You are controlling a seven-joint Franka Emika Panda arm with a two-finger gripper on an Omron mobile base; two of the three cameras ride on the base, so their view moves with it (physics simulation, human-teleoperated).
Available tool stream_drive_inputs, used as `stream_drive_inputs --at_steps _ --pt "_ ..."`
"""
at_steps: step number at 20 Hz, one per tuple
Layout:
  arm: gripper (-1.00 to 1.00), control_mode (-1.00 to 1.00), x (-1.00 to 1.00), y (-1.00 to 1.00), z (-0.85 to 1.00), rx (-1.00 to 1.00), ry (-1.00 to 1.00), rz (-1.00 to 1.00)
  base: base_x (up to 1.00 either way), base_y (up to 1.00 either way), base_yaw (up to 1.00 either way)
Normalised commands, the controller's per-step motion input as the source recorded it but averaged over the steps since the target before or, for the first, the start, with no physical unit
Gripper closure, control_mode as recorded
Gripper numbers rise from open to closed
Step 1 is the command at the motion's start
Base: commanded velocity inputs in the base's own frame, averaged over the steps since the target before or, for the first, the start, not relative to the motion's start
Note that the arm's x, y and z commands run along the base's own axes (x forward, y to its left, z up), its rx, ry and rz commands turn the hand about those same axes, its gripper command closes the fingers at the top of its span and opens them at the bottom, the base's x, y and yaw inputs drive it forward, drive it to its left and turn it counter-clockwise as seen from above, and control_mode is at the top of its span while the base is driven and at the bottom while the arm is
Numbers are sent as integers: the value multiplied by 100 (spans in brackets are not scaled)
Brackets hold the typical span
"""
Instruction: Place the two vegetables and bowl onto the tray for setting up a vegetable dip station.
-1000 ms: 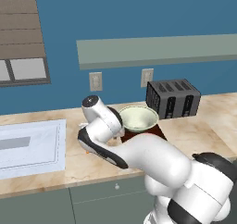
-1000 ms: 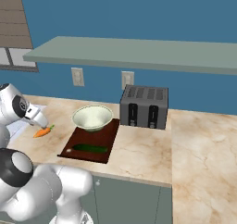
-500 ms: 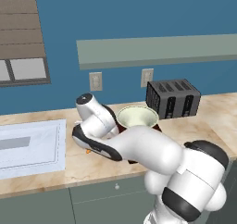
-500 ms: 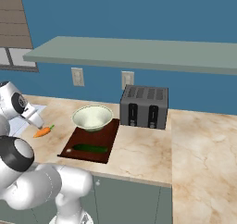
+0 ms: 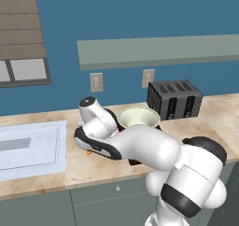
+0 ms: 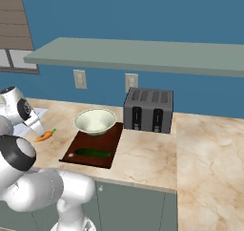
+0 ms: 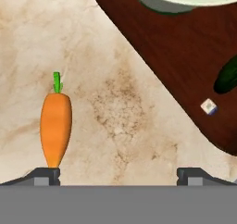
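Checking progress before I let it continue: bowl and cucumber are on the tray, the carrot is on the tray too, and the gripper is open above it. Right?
Not quite. The carrot is not on the tray; the hand view shows it lying on the marble counter beside the board. The rest holds: bowl and cucumber sit on the tray, and the gripper is open over the carrot.

A rendered domestic kitchen is shown: a beige marbled stone counter (image 6: 157, 153) is set over grey-green cabinet fronts (image 6: 133, 204) against a blue wall. A black four-slot toaster (image 6: 148, 110) is stood at the counter's back edge below two white wall sockets (image 6: 79, 78), a long grey-green shelf (image 6: 143, 55) is mounted above, and a white flat sink area (image 5: 30, 148) is seen at the left end.
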Motion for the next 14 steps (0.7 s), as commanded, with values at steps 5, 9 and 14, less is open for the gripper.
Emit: stream_drive_inputs --at_steps 5,9,14 --pt "-100 -100 23 0 -19 2 0 -6 0 0 0" --pt "-100 -100 29 1 -16 4 0 0 0 0 0" --pt "-100 -100 29 9 -15 0 0 0 0 0 0"
